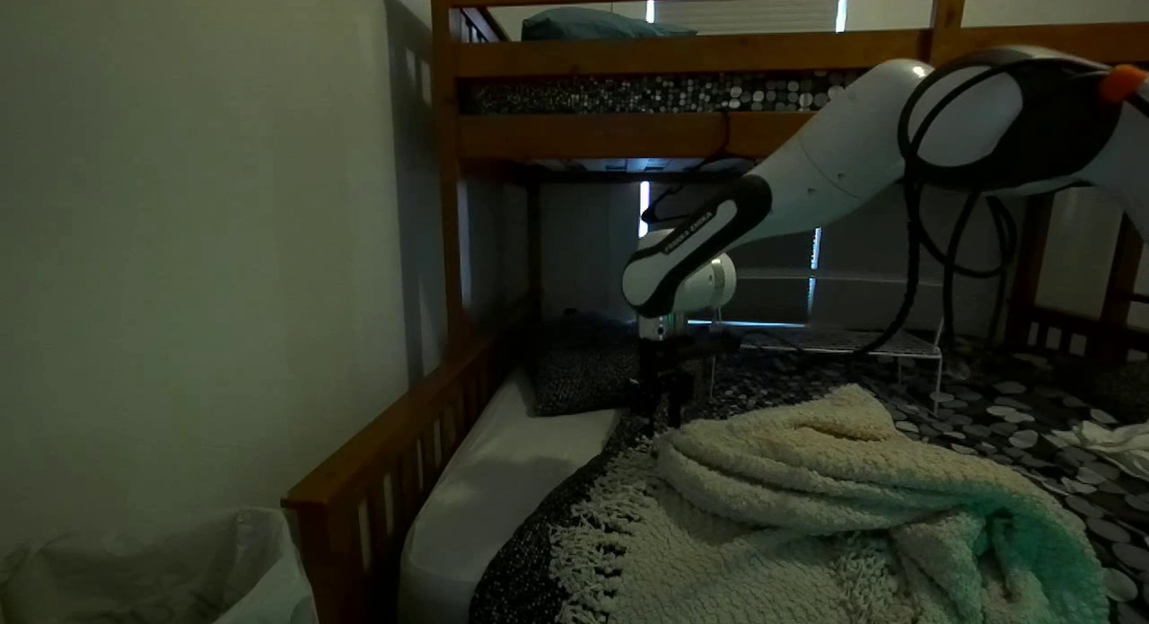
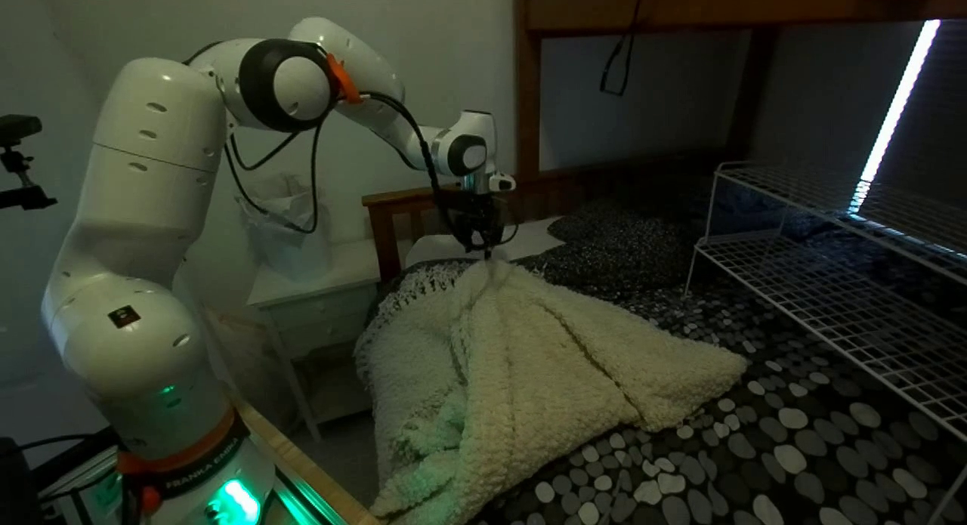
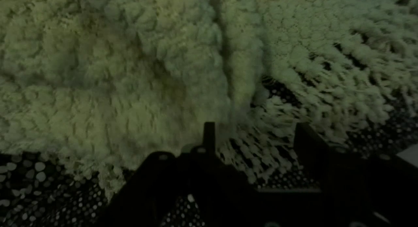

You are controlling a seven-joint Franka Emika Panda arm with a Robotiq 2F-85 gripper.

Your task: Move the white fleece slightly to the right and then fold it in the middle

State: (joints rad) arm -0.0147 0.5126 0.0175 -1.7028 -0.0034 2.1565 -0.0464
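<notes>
The white fleece (image 1: 808,507) lies rumpled across the bed, with thick folds and a fringed edge. In an exterior view the white fleece (image 2: 529,359) rises to a narrow peak right under the gripper (image 2: 487,249). The gripper (image 1: 664,413) points down at the fleece's edge near the bed's head end. In the wrist view the gripper (image 3: 254,129) has its two fingers well apart. A raised fold of the fleece (image 3: 209,73) runs down to the left finger, and flat fringe shows between the fingers. A fingertip touches the fleece.
A black-and-white speckled bedspread (image 2: 725,472) lies under the fleece. A white wire rack (image 2: 816,306) stands on the bed. A dark pillow (image 1: 583,368) lies by the wooden bed rail (image 1: 386,426). The upper bunk (image 1: 628,139) hangs above. A white nightstand (image 2: 325,298) stands beside the bed.
</notes>
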